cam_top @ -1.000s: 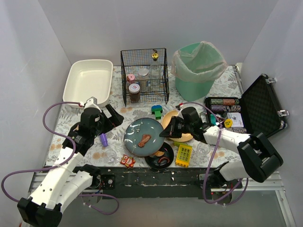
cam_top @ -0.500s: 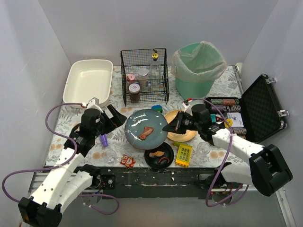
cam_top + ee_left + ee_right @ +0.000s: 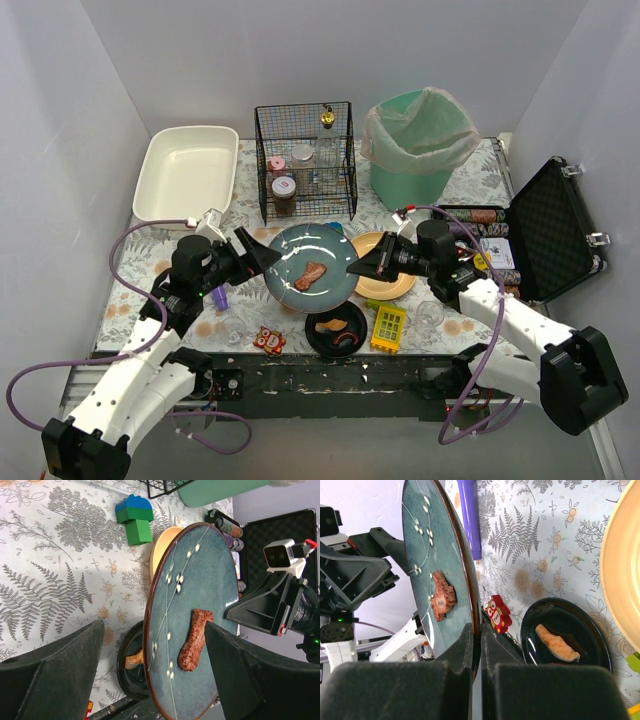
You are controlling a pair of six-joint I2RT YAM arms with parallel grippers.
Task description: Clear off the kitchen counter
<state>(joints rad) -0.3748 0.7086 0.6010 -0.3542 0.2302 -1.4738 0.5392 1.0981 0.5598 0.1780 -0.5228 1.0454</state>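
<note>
A blue-grey plate (image 3: pixel 312 262) with a brown piece of meat (image 3: pixel 311 275) is held tilted above the leaf-print kitchen counter (image 3: pixel 470 180). My right gripper (image 3: pixel 357 268) is shut on the plate's right rim; in the right wrist view the fingers (image 3: pixel 465 655) pinch the rim of the plate (image 3: pixel 432 555). My left gripper (image 3: pixel 252 254) is open at the plate's left edge. In the left wrist view the plate (image 3: pixel 200 580) and the meat (image 3: pixel 195 640) lie between its spread fingers (image 3: pixel 55 675).
Under and around the plate sit a black bowl (image 3: pixel 337 330) with orange food, a yellow plate (image 3: pixel 385 280), an owl block (image 3: pixel 268 341), a yellow toy (image 3: pixel 388 327), a purple item (image 3: pixel 218 296). At the back are a white tub (image 3: pixel 188 170), wire basket (image 3: pixel 305 160), green bin (image 3: pixel 418 140). An open black case (image 3: pixel 550 230) lies right.
My right gripper has lifted the plate off the counter. My left gripper has moved right to the plate's left edge.
</note>
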